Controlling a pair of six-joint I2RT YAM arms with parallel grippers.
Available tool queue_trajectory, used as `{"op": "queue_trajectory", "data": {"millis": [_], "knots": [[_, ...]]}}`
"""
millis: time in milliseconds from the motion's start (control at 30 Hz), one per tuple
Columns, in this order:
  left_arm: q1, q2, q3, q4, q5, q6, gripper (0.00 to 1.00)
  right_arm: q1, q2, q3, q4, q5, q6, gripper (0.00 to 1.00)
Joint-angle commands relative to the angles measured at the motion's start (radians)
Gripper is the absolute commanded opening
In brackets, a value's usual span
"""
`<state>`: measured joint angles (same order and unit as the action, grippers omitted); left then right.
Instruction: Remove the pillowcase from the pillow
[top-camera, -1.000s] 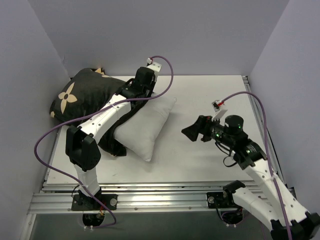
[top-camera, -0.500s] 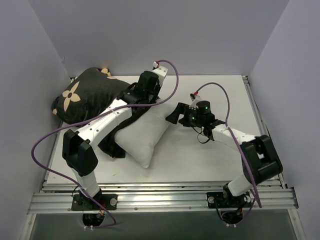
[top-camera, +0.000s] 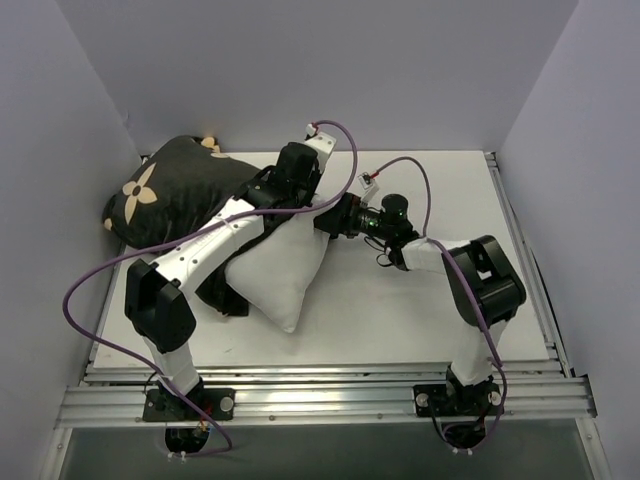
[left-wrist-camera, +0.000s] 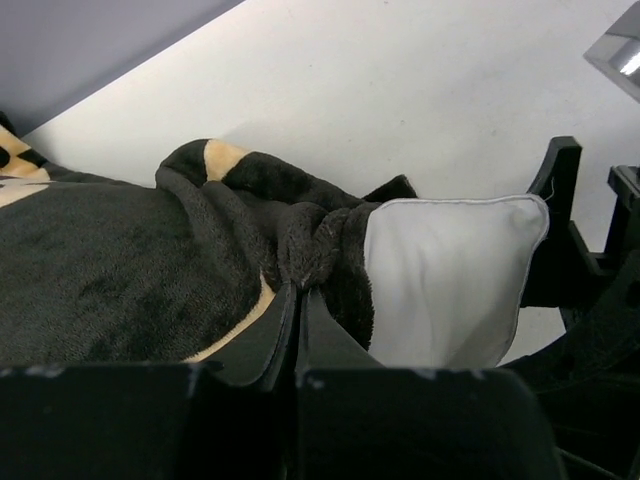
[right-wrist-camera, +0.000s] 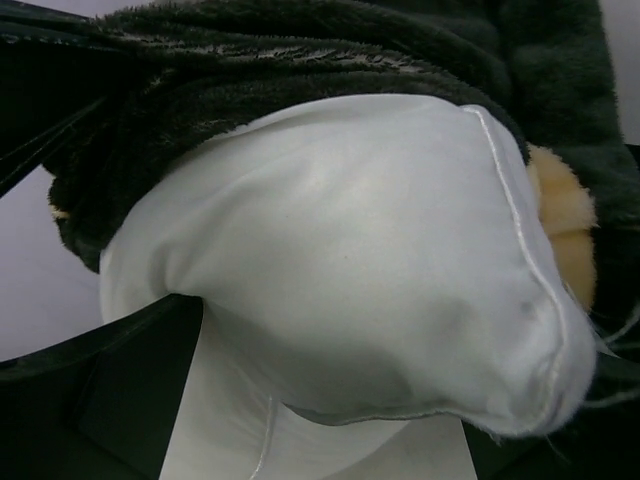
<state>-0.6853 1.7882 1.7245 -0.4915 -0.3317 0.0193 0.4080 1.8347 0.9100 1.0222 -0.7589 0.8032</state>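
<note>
Since my left claw (left-wrist-camera: 296, 300) is pinched shut on the bunched pillowcase (left-wrist-camera: 110, 270) hem and my right claw (top-camera: 339, 217) sits open around the white pillow (left-wrist-camera: 440, 270) corner up above the table (top-camera: 420, 300), my worry: right nips black fabric too, and everything just drags along together.

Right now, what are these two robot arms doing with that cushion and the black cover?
They are working the pillowcase off the pillow. The left gripper is shut on a bunched fold of black fabric at the cover's mouth. The right gripper sits at the pillow's bare corner, jaws spread around it. Much of the white pillow is out; its other end is inside the cover.
</note>
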Motion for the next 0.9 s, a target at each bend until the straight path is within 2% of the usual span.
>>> {"op": "queue_trajectory", "data": {"millis": [0,33,133,233,267,300,433,567,633,667,700,800,867], "knots": [[-0.017,-0.001,0.030,0.057,0.039,-0.004,0.02,0.044,0.044,0.041,0.473,-0.172,0.210,0.94],[-0.017,0.002,0.032,0.056,0.036,-0.001,0.02,0.051,0.052,0.037,0.575,-0.201,0.240,0.92],[-0.016,0.004,0.037,0.053,0.030,0.004,0.02,0.060,0.058,0.026,0.627,-0.206,0.283,0.81],[-0.017,0.004,0.047,0.051,0.033,0.007,0.02,0.052,0.040,0.010,0.558,-0.180,0.226,0.40],[-0.016,0.004,0.049,0.051,0.028,0.007,0.02,0.051,0.031,-0.002,0.538,-0.160,0.208,0.14],[-0.016,0.004,0.053,0.051,0.020,0.008,0.02,0.049,0.008,-0.011,0.518,-0.148,0.171,0.02],[0.000,0.011,0.064,0.056,-0.045,0.033,0.02,0.031,-0.087,-0.071,0.395,-0.109,0.094,0.00],[0.039,0.028,0.084,0.053,-0.142,0.054,0.02,0.012,-0.269,-0.146,0.250,-0.103,0.028,0.00],[0.058,0.045,0.124,0.016,-0.190,0.062,0.02,0.017,-0.363,-0.180,0.091,-0.103,-0.046,0.00],[0.076,0.053,0.142,0.001,-0.205,0.062,0.02,0.025,-0.471,-0.189,0.029,-0.096,-0.079,0.00],[0.084,0.057,0.156,-0.013,-0.219,0.065,0.02,0.032,-0.530,-0.188,-0.132,-0.082,-0.116,0.00],[0.096,0.063,0.178,-0.010,-0.282,0.099,0.03,0.054,-0.730,-0.162,-0.417,-0.018,-0.226,0.00],[0.099,0.063,0.175,0.004,-0.308,0.120,0.05,0.054,-0.837,-0.151,-0.503,-0.010,-0.242,0.00]]}}
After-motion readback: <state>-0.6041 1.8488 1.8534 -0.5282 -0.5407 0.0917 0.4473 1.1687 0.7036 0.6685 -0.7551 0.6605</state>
